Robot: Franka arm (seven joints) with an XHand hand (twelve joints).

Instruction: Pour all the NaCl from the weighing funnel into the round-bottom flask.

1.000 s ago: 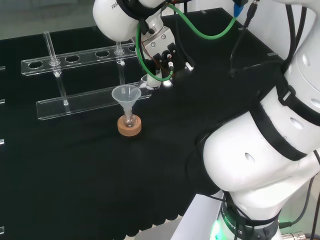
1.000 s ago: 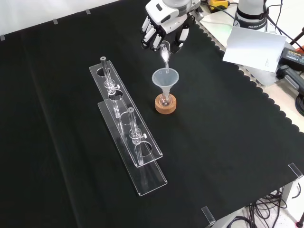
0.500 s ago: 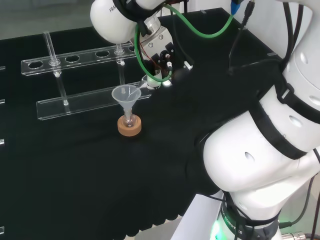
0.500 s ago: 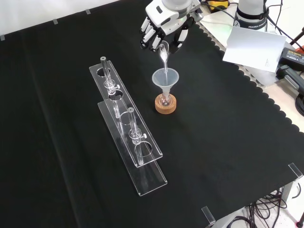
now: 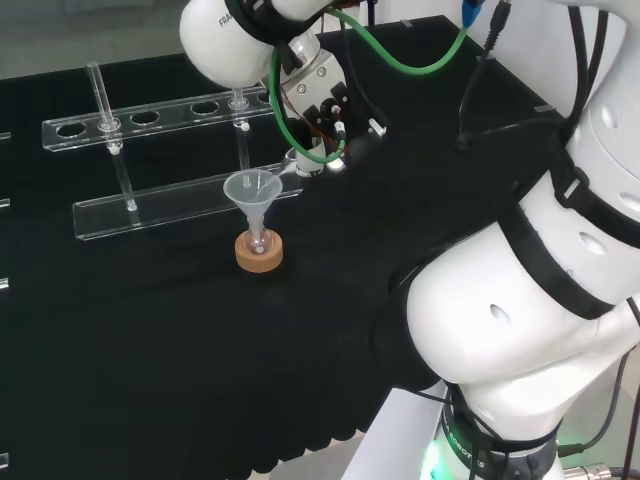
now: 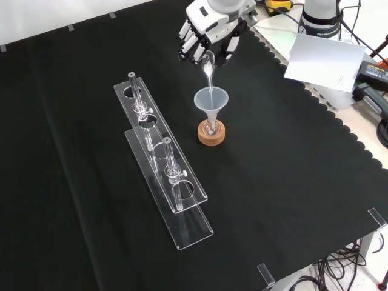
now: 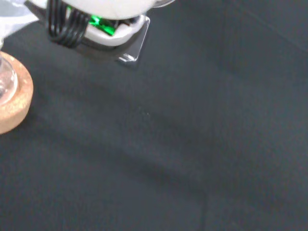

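The black and white robot hand [image 6: 209, 37] has its fingers curled round the small clear glass weighing funnel [image 6: 208, 68]. The funnel tips down over the wide clear funnel [image 6: 211, 100] in the little round glass flask [image 6: 210, 127] on its cork ring [image 6: 211, 134]. It looks light, slippery and easy to break, best held by its wide end. Since a second ago the hand has shifted a little sideways.
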